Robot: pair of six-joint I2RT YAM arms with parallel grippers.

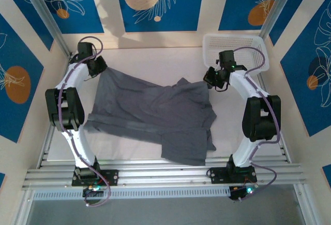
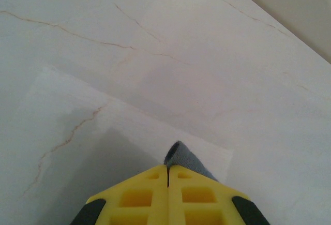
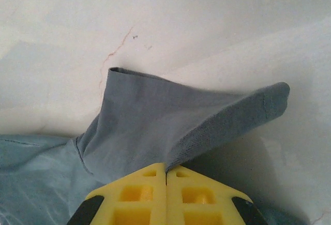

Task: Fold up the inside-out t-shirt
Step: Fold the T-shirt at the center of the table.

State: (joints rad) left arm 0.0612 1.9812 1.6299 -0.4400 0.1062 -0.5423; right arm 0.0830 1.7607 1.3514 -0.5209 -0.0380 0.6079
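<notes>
The slate-grey inside-out t-shirt [image 1: 155,114] lies rumpled across the middle of the white table, stretched between both arms. My left gripper [image 1: 99,70] holds its far left corner. In the left wrist view the yellow jaws [image 2: 168,173] are shut on a small fold of grey cloth [image 2: 182,158]. My right gripper [image 1: 212,80] holds the shirt's far right part. In the right wrist view its jaws [image 3: 166,170] are shut on a ribbed edge of the t-shirt [image 3: 155,121], which lifts off the table.
A white plastic basket [image 1: 235,46] stands at the far right corner, just behind the right gripper. Walls with blue panels close in the table on three sides. An aluminium rail [image 1: 165,173] runs along the near edge.
</notes>
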